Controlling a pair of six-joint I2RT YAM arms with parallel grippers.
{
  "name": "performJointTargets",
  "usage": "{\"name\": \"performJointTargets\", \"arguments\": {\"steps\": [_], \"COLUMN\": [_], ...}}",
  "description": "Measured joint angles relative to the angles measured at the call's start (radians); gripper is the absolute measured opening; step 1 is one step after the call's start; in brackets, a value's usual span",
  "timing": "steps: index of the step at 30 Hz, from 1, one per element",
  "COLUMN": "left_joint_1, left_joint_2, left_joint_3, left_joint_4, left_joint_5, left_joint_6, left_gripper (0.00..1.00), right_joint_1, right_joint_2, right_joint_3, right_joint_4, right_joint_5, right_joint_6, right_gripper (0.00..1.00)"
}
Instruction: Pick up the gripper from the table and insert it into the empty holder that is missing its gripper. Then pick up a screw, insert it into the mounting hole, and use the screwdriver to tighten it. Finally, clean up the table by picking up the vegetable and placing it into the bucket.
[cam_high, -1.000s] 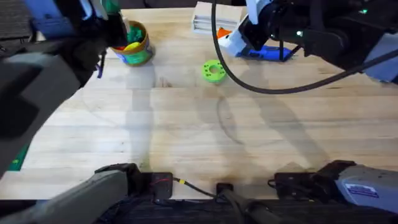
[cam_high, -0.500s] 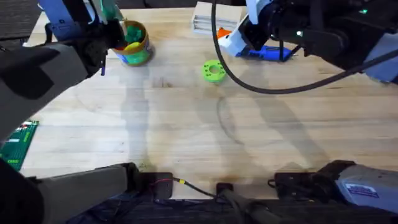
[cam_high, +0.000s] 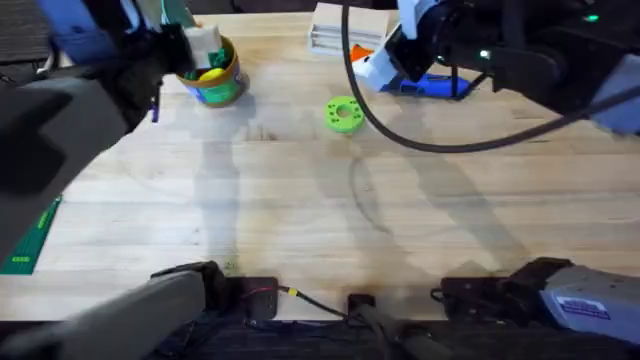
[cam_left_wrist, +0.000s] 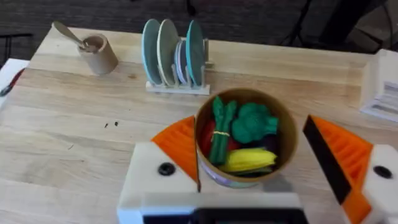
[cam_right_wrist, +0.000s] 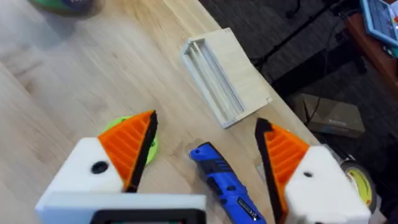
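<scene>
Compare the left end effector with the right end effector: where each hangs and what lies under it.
The left end effector hangs open above the round tub of colourful toy food; the right end effector hangs open above the blue pen-shaped screwdriver, beside the green round disc with holes. The left is over the back of the table left of the middle, the right over the back near the middle. Both have white fingers with orange ribbed pads and grip nothing.

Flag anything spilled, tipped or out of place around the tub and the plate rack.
Nothing stands out. The round tub stands upright with its toy vegetables inside, directly under the open left pincer; the pale blue-green plates stand in their rack.
</scene>
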Motion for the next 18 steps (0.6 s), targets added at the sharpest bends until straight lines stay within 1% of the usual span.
{"name": "performJointTargets", "arguments": {"steps": [2, 5, 8, 9, 10, 11, 12, 15, 16, 17, 18], "left_joint_1": [-0.008, -0.051, -0.133, -0.161, -0.19, -0.218, -0.245, -0.341, -0.367, -0.393, -0.416], "left_joint_2": [-0.083, -0.224, -0.363, -0.399, -0.434, -0.467, -0.497, -0.603, -0.634, -0.668, -0.698], "left_joint_3": [0.0, 0.0, 0.0, 0.0, 0.0, 0.0, 0.0, 0.0, 0.0, 0.0, 0.0], "left_joint_4": [-0.061, -0.173, -0.308, -0.349, -0.386, -0.424, -0.458, -0.56, -0.586, -0.613, -0.634], "left_joint_5": [0.008, 0.042, 0.07, 0.074, 0.08, 0.085, 0.088, 0.093, 0.093, 0.095, 0.096], "left_joint_6": [0.001, 0.003, 0.016, 0.029, 0.043, 0.059, 0.07, 0.102, 0.108, 0.118, 0.124], "left_gripper": [0.993, 0.994, 0.984, 0.943, 0.888, 0.81, 0.703, 0.214, 0.072, 0.021, 0.027], "right_joint_1": [0.001, 0.002, 0.004, 0.004, 0.004, 0.004, 0.004, 0.004, 0.004, 0.004, 0.004], "right_joint_2": [-0.034, -0.112, -0.189, -0.211, -0.233, -0.255, -0.277, -0.355, -0.38, -0.406, -0.428], "right_joint_3": [0.0, 0.0, 0.0, 0.0, 0.0, 0.0, 0.0, 0.0, 0.0, 0.0, 0.0], "right_joint_4": [-0.026, -0.097, -0.195, -0.223, -0.251, -0.276, -0.3, -0.358, -0.375, -0.391, -0.404], "right_joint_5": [0.0, 0.0, 0.0, 0.0, 0.0, 0.0, 0.0, 0.0, 0.0, -0.001, -0.001], "right_joint_6": [0.025, 0.085, 0.122, 0.13, 0.137, 0.143, 0.15, 0.186, 0.199, 0.214, 0.224], "right_gripper": [0.994, 0.992, 0.992, 0.993, 0.993, 0.992, 0.994, 0.994, 0.992, 0.992, 0.994]}}
